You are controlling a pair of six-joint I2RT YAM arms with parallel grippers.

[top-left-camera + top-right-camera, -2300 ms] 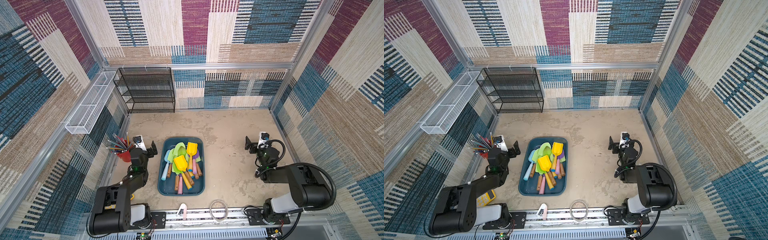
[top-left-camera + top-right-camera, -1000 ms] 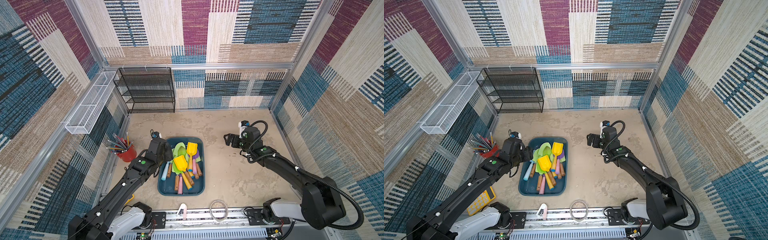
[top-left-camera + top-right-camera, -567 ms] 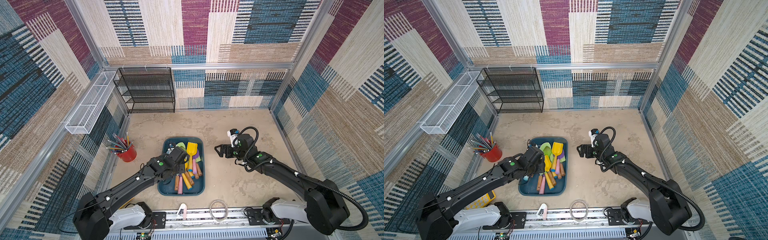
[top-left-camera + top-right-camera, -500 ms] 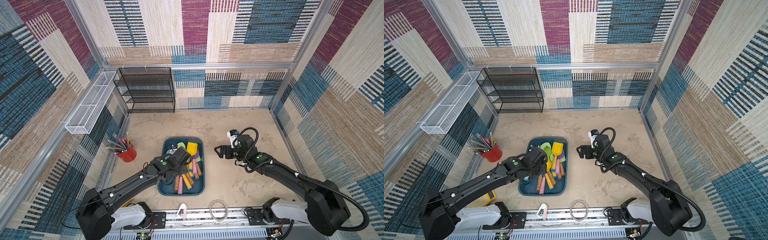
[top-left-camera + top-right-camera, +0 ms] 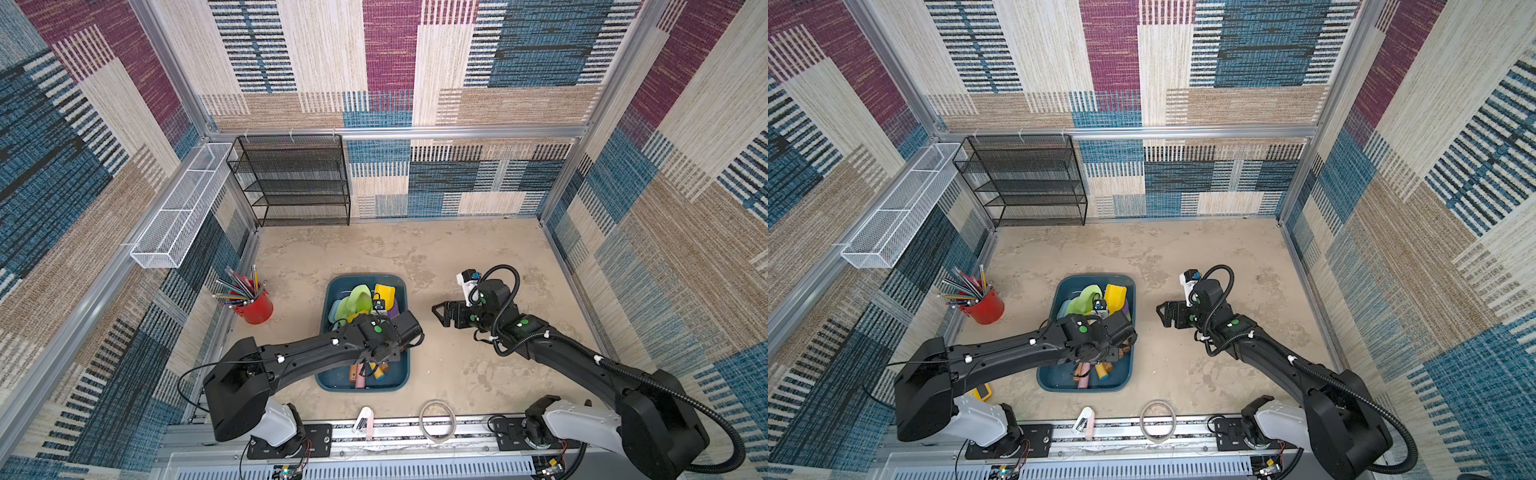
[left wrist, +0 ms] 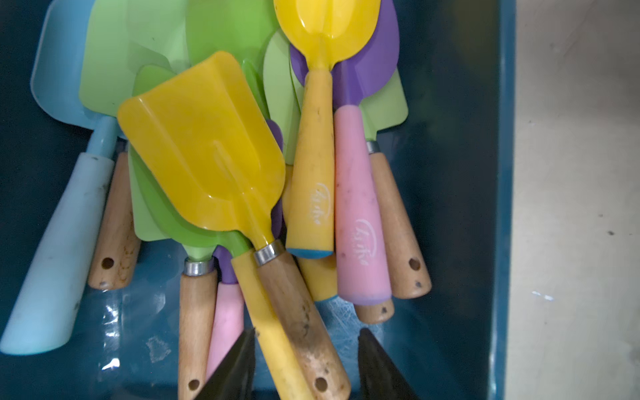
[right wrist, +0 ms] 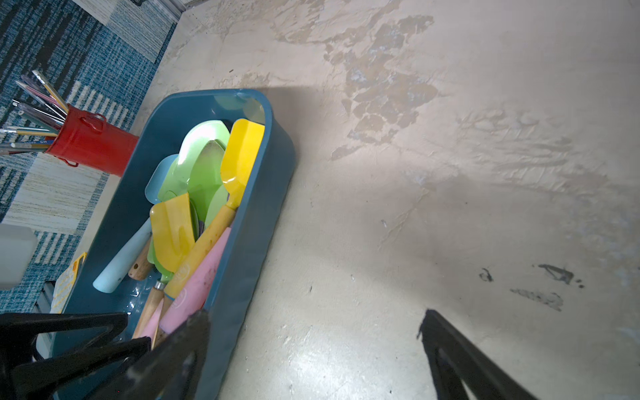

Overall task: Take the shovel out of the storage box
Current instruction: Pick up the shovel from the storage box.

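The storage box (image 5: 400, 376) (image 5: 1126, 376) (image 6: 467, 173) (image 7: 263, 207) is a dark teal tub in the middle of the floor, holding several coloured shovels. Uppermost lies a yellow-bladed shovel (image 6: 207, 156) (image 7: 171, 228) with a wooden handle. My left gripper (image 6: 307, 331) is down inside the box, open. Its fingers straddle that wooden handle and a yellow handle beside it, with a gap on one side. In both top views my left wrist (image 5: 388, 332) (image 5: 1096, 330) hides the handles. My right gripper (image 5: 444, 316) (image 5: 1168, 316) (image 7: 313, 317) hangs open and holds nothing, above the floor right of the box.
A red cup of pencils (image 5: 255, 306) stands left of the box. A black mesh rack (image 5: 295, 183) is against the back wall and a white wire basket (image 5: 178, 212) hangs on the left wall. A white ring (image 5: 437, 417) and a small white object (image 5: 363, 417) lie near the front rail.
My left arm has swung over the box and come down onto the shovel handles, with its jaws narrowing. My right arm has moved left toward the box's right side.
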